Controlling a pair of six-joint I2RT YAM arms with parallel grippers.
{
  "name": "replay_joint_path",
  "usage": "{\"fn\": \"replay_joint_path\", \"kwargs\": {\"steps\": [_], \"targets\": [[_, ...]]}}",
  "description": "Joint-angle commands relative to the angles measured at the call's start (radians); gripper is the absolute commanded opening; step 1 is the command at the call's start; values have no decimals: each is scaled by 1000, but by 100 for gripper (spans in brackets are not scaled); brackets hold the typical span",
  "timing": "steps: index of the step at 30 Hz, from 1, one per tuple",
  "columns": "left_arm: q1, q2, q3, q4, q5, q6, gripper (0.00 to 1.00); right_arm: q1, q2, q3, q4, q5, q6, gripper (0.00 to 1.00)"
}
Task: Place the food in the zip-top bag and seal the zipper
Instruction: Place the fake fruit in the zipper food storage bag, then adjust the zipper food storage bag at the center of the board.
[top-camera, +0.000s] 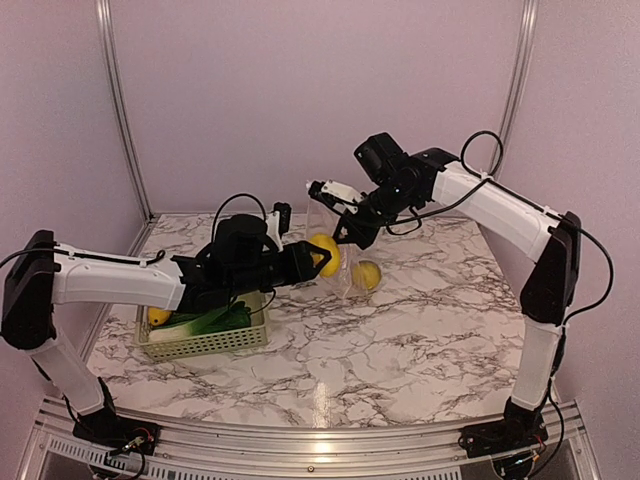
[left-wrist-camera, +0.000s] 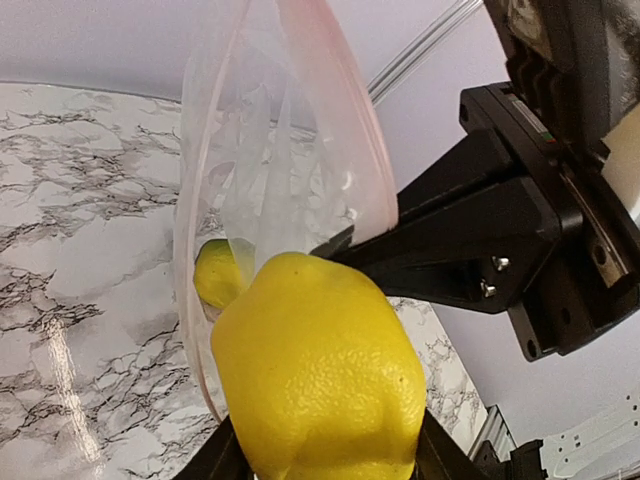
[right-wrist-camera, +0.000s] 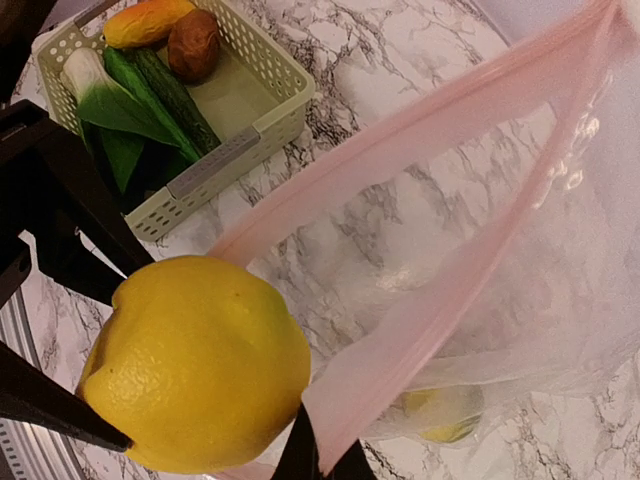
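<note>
My left gripper (top-camera: 318, 258) is shut on a yellow lemon (top-camera: 323, 252), holding it at the mouth of the clear zip-top bag (top-camera: 345, 215). In the left wrist view the lemon (left-wrist-camera: 320, 370) fills the jaws, with the open bag (left-wrist-camera: 280, 150) just beyond it. My right gripper (top-camera: 345, 232) is shut on the bag's pink zipper strip (right-wrist-camera: 450, 280) and holds the mouth up above the table. A second lemon (right-wrist-camera: 440, 412) lies inside the bag at the bottom. The held lemon (right-wrist-camera: 200, 365) sits next to the zipper edge.
The pale green basket (top-camera: 205, 340) stands at the front left. It holds a cucumber (right-wrist-camera: 175, 95), a leek (right-wrist-camera: 100, 95), a brown potato (right-wrist-camera: 195, 45) and an orange piece (right-wrist-camera: 145, 22). Metal frame posts stand at the back corners.
</note>
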Motion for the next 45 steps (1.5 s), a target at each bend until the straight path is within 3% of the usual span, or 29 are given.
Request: {"fn": "replay_joint_path", "kwargs": {"steps": [1,10,13,19,23,28,34,38,41,45], "targets": [[27,28,-9,-9,-74,-52,7,2,-48,-8,-22,-35,-10,0],[50,120,129,-96,-83,-33,10,42,-63,-32,-65,-79,-48,0],[62,154,168,-106,-68,-33,18,42,-71,-31,-67,-86,-48,0],[64,186,229,-120,-40,-11,56,7,-79,1,-55,-111,-18,0],[59,144,271,-173,-49,67,97,-45,-70,16,-50,-140,-1,0],[57,62,280,-205,-29,100,99,-85,-60,22,-49,-185,11,0],[40,-48,238,-179,145,21,99,-100,-69,-2,-42,-182,10,0],[31,-116,166,-250,0,44,94,-100,-74,-7,-43,-199,9,0],[31,-99,182,-381,-144,88,99,-100,-76,-4,-44,-215,9,0],[33,-29,207,-452,-221,105,99,-99,-72,1,-54,-234,4,0]]}}
